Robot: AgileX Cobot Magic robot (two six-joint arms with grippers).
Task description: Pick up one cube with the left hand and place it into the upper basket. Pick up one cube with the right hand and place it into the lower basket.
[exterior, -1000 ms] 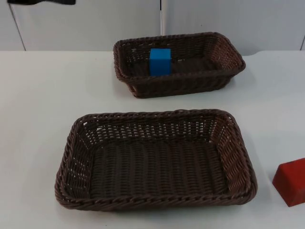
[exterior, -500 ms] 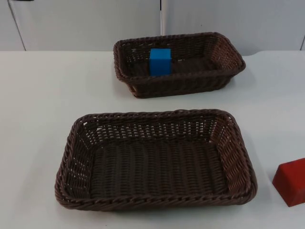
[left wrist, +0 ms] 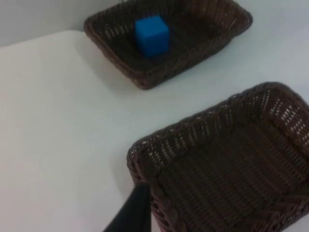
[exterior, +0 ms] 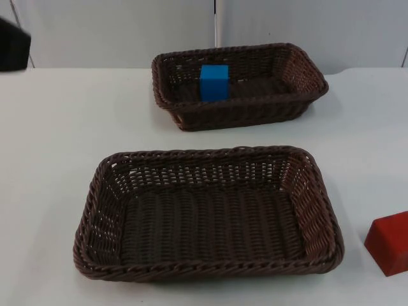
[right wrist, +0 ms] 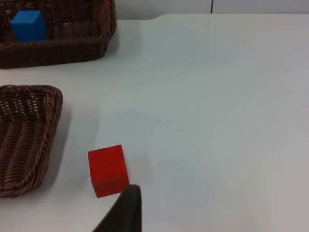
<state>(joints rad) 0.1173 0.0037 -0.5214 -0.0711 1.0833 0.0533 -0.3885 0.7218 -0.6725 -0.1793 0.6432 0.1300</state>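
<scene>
blue cube (exterior: pixel 214 81) in upper basket (exterior: pixel 306 80), red cube (exterior: pixel 389 242) on table (exterior: pixel 57 140)

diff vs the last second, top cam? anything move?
Only the left arm: a second ago a black part showed along the picture's upper edge, then almost left it; now it shows at the left edge, lower. Unchanged: blue cube in the upper brown wicker basket, lower brown wicker basket without a cube, red cube on the white table.

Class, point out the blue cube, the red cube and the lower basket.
blue cube (exterior: pixel 214 83): top view, its front face.
red cube (right wrist: pixel 108 170): right wrist view, its top face.
lower basket (exterior: pixel 210 157): top view, its far rim.
</scene>
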